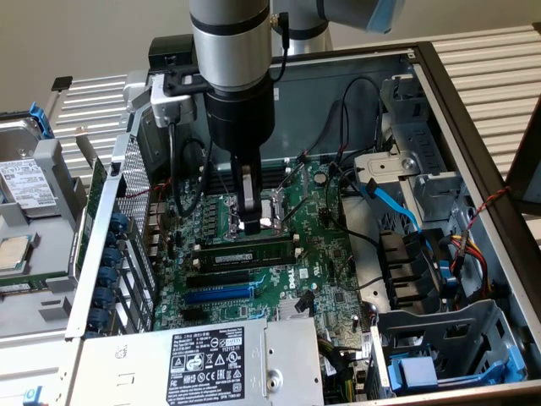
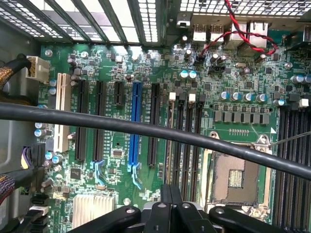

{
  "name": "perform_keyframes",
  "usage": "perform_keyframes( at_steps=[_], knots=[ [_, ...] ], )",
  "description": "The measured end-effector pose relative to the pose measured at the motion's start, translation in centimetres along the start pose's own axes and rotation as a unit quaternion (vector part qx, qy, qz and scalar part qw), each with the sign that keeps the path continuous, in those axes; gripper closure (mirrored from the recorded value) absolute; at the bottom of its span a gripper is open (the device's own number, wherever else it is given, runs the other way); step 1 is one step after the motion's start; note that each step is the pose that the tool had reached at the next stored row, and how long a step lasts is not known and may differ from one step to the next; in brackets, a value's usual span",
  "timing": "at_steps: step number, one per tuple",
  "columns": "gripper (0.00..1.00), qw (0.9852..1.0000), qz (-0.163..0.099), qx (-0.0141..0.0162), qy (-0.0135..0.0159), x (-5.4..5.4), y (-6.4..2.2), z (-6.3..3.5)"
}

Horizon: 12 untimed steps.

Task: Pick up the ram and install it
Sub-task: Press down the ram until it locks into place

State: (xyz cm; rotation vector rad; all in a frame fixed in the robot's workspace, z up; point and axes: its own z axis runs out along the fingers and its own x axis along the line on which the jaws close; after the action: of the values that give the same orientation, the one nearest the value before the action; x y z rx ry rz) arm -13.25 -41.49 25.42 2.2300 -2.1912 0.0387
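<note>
- My gripper (image 1: 251,225): fingers closed together, pointing straight down over the board (image 1: 325,254). The tips are just above the ram (image 1: 249,252); I cannot tell whether they touch it.
- Ram: lies lengthwise across the board with its pale label strip showing. It is just near of the socket (image 1: 269,211) and far of the black slots (image 1: 221,275) and blue slot (image 1: 215,294).
- Edges: the case (image 1: 456,110) rim runs along the exterior view's right and far side. A perforated panel (image 1: 135,220) with blue clips stands on the exterior view's left. The power supply (image 1: 279,355) bounds the near edge.
- Room: there is open air above the ram along its length. Black cables crowd the far side of the socket. The drive cage (image 1: 439,338) sits well apart at the near right.
- Writing: the black label (image 1: 207,365) on the power supply has white print too small to read. The drive (image 1: 25,182) outside the case carries a white label, also unreadable.
- Wrist view adds: my gripper (image 2: 170,199) seen from above, the blue slot (image 2: 136,126), the socket (image 2: 231,174), a black cable (image 2: 121,124) crossing in front of the board, and red-and-black wires (image 2: 243,31).
</note>
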Motion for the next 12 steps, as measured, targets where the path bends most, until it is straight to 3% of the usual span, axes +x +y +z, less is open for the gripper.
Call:
perform_keyframes(
  at_steps=[12],
  knots=[
    [0.89, 1.0, 0.0, -0.0026, 0.0019, -0.63, 0.12, 0.85]
  ],
)
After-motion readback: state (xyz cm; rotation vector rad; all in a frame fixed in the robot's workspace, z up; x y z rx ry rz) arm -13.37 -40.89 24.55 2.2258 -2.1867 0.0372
